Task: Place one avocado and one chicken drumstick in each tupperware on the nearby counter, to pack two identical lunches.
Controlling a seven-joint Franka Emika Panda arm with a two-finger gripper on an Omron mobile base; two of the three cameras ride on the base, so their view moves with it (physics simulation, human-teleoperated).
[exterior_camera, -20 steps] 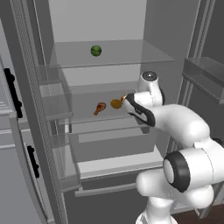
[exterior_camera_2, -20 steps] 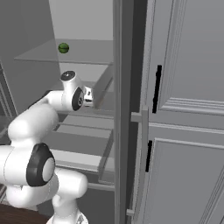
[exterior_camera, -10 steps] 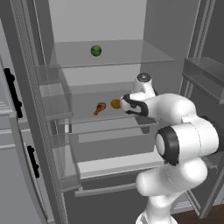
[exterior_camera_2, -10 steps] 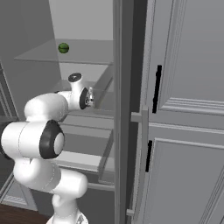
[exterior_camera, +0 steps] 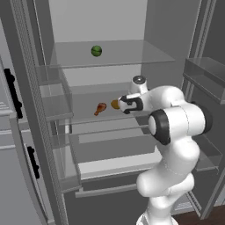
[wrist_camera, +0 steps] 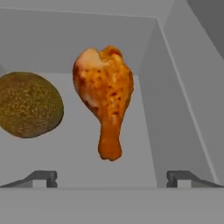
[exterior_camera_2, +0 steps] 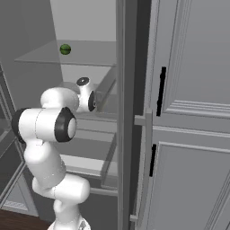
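Gripper (wrist_camera: 112, 177) spread apart and empty, levelled at drumstick (wrist_camera: 105, 98) lying bone end toward fingers (wrist_camera: 43, 177) on middle fridge shelf (exterior_camera: 88, 115), avocado (wrist_camera: 27, 105) just beside it, evidently lined up to straddle the shank for pickup.

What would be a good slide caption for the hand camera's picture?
Open gripper faces a chicken drumstick on the fridge shelf, with an avocado beside it.
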